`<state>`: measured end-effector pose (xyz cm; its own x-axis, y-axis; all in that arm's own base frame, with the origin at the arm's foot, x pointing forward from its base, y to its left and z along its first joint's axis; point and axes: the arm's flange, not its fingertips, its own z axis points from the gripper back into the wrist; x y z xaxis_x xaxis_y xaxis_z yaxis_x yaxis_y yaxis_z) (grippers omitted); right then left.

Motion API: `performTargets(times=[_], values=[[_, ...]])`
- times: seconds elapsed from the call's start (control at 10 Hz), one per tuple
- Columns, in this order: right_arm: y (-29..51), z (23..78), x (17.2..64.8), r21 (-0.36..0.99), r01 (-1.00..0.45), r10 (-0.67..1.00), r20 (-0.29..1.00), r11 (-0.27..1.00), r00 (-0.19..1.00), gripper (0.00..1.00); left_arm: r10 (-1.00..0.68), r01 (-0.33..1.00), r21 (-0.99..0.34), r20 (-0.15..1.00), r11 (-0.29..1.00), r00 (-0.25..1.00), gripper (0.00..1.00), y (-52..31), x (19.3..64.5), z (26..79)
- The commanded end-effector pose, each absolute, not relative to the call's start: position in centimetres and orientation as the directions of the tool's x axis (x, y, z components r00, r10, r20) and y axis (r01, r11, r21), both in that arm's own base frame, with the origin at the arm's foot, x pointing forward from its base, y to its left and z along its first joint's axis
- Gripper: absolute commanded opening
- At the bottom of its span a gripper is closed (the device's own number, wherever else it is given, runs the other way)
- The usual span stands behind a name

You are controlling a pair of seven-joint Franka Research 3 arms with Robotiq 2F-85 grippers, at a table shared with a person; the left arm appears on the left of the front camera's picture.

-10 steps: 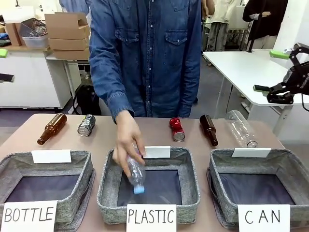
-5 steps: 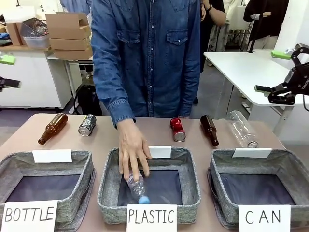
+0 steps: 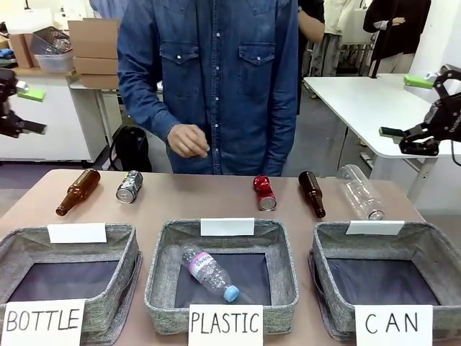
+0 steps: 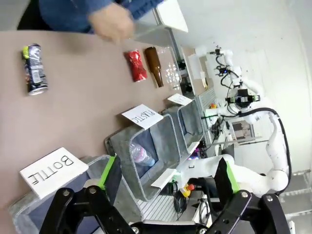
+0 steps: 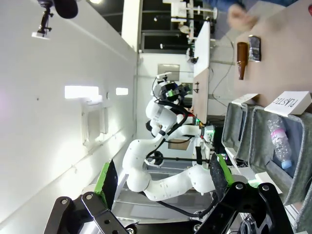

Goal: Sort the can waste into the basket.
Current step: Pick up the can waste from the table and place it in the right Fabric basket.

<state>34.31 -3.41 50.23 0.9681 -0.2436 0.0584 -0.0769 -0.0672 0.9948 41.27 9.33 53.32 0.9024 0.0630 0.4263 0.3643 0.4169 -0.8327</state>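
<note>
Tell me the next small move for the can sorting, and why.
Probably lower the right gripper, open and raised off to the side, toward the red can. That can lies on the table closer to the CAN basket, which looks empty, and the person's hand is up off the table, so the path seems free.

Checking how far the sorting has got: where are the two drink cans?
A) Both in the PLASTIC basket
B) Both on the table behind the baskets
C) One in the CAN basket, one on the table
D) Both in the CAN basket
B: the red can and the dark can both lie on the table behind the baskets, while the CAN basket shows just its dark bottom.
</note>
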Motion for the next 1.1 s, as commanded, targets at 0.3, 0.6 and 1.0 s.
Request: performTargets(times=[0.3, 0.6, 1.0], values=[[-3.3, 50.7, 34.3, 0.996, -0.062, -0.237, 0.044, -0.071, 0.971, 1.0, 0.09, 0.235, -0.76, 0.358, 0.606, 0.929, 1.0, 7.9, 45.9, 51.5], [-3.3, 50.7, 34.3, 0.996, -0.062, -0.237, 0.044, -0.071, 0.971, 1.0, 0.021, 0.162, -0.664, 0.259, 0.73, 0.966, 1.0, 3.4, 54.1, 47.5], [-3.3, 50.7, 34.3, 0.996, -0.062, -0.237, 0.044, -0.071, 0.971, 1.0, -0.046, 0.143, -0.494, 0.203, 0.857, 0.978, 1.0, -2.9, 60.7, 39.0]])
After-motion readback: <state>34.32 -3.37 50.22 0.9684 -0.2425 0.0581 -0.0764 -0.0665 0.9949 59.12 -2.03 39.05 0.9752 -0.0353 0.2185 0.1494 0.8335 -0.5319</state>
